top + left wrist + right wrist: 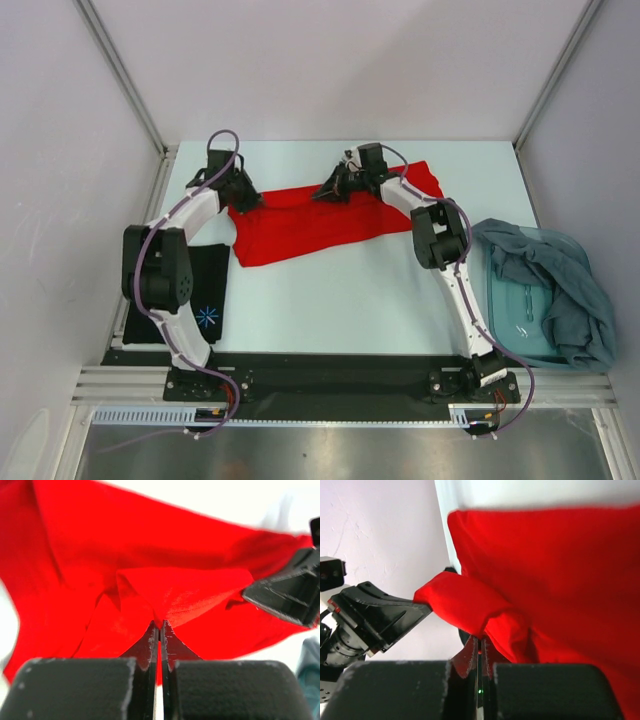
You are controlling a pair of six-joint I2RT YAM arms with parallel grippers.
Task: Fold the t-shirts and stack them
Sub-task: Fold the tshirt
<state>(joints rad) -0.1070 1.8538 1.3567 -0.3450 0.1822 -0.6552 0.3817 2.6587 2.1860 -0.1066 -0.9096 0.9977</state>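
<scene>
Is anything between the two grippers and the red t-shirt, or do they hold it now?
Nothing visible stands between them. The left gripper is shut on a fold of the red t-shirt, and the right gripper is shut on another fold of it. The cloth sits directly in both pinches.

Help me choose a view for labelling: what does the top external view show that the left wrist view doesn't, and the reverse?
Only the top external view shows the black t-shirt by the left arm, the teal-grey t-shirts heaped over the bin, and the red t-shirt in full outline. Only the left wrist view shows the left end effector shut on a pinched red fold. Both show the red t-shirt and the right end effector at it; the wrist view catches just a teal sliver at its edge.
</scene>
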